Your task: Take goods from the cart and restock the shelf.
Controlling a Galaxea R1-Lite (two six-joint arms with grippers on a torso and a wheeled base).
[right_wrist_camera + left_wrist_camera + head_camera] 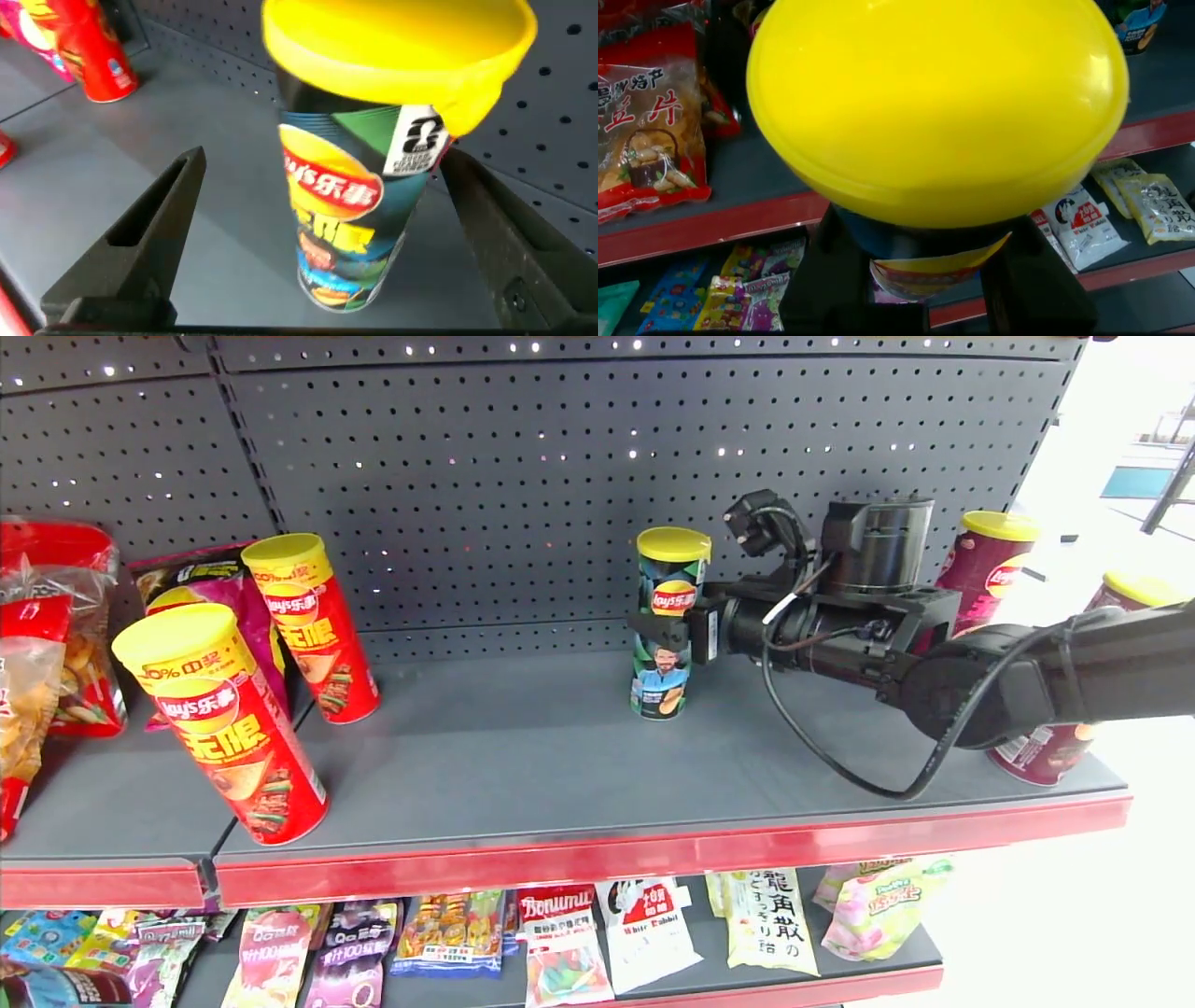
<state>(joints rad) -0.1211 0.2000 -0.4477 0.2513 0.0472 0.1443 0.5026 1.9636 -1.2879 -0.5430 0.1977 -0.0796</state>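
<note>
Brackets the teal can [667, 681], upright mid-shelf [523, 765], with the right hand [322, 161] spread wide, one finger clearly apart from it. Grips with the left hand [934, 280] a yellow-lidded blue can [934, 103].

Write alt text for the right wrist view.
A dark chip can with a yellow lid stands on the grey shelf between the open fingers of the right gripper, one finger clearly apart from it. Red cans stand farther along the shelf.
</note>
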